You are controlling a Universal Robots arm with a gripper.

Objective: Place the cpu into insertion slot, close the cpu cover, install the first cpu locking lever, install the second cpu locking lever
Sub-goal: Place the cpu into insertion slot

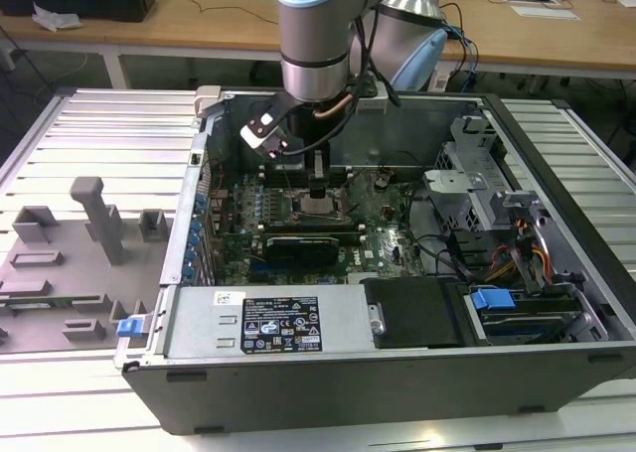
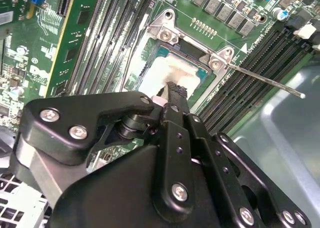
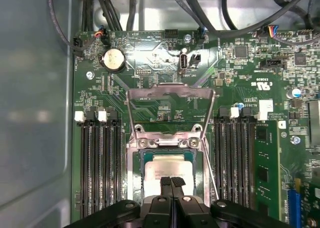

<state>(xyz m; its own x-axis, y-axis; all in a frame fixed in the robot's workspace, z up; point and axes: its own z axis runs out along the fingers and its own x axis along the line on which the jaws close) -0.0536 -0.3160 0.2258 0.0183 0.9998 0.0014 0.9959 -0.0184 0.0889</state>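
Note:
The cpu [image 3: 167,165] lies flat in the insertion slot [image 3: 136,160] on the green board, its dull silver top facing up. My gripper [image 3: 171,182] hangs right over the chip's near edge, its two black fingers pressed together with nothing between them. The cpu cover [image 3: 170,91] stands tilted up and open behind the slot, and the board shows through its window. In the second wrist view the cpu [image 2: 167,70] looks pale beneath my gripper [image 2: 172,90], and a thin locking lever [image 2: 265,80] sticks out unlatched. The exterior view shows my gripper [image 1: 316,189] low over the slot [image 1: 323,212].
Long black memory slots [image 3: 102,168] flank the socket on both sides. Cables [image 3: 115,12] run along the case's back wall. A round coin battery [image 3: 113,60] sits beyond the cover. The open computer case [image 1: 397,343] lies on a slatted table, with grey fixtures [image 1: 94,219] at the exterior view's left.

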